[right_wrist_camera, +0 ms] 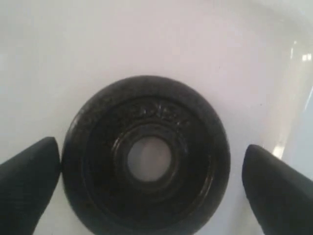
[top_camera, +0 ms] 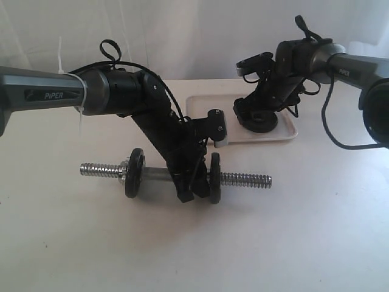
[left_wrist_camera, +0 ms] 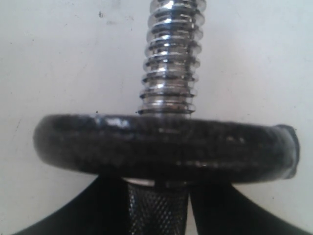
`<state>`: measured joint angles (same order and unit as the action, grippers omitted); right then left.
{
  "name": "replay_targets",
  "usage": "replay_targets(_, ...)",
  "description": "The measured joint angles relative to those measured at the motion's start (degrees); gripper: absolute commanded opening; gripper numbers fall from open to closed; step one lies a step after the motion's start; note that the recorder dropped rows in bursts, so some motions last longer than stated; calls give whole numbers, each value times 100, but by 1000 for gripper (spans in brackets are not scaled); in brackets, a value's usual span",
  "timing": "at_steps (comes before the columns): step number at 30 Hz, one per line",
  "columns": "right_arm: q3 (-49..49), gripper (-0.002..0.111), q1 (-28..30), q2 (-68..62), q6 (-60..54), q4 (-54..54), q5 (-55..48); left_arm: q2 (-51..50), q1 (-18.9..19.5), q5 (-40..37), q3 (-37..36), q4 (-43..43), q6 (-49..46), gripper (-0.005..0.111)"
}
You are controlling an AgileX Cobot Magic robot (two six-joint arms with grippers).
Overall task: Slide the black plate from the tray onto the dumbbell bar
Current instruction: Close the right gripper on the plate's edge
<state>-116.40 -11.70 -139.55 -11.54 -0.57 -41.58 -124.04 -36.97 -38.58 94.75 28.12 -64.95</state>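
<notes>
The dumbbell bar (top_camera: 246, 179) lies across the table, lengthwise to the exterior view. Two black discs (top_camera: 135, 173) (top_camera: 214, 177) sit on it. My left gripper (top_camera: 188, 188) is shut on the bar's knurled middle (left_wrist_camera: 156, 210), just behind one disc (left_wrist_camera: 166, 149), past which the threaded end (left_wrist_camera: 168, 63) sticks out. The black plate (right_wrist_camera: 98, 161) lies flat in the tray (right_wrist_camera: 146, 39). My right gripper (right_wrist_camera: 151, 181) hangs over it, open. One fingertip (right_wrist_camera: 27, 181) is at the plate's rim and the other (right_wrist_camera: 276, 186) stands apart from it.
The white tray (top_camera: 200, 106) sits at the back of the table, behind the bar's right half. In the exterior view the right gripper (top_camera: 255, 115) covers much of the plate (top_camera: 261, 126). The left arm's cable loops above it; the right arm's long cable hangs in a loop below it.
</notes>
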Motion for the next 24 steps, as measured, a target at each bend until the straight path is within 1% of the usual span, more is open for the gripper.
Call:
replay_targets(15,-62,94,0,-201,172,-4,105,0,0,0,0,0,0,0)
replay_targets(24,-147,94,10,-214,303,17,-213,0,0,0,0,0,0,0)
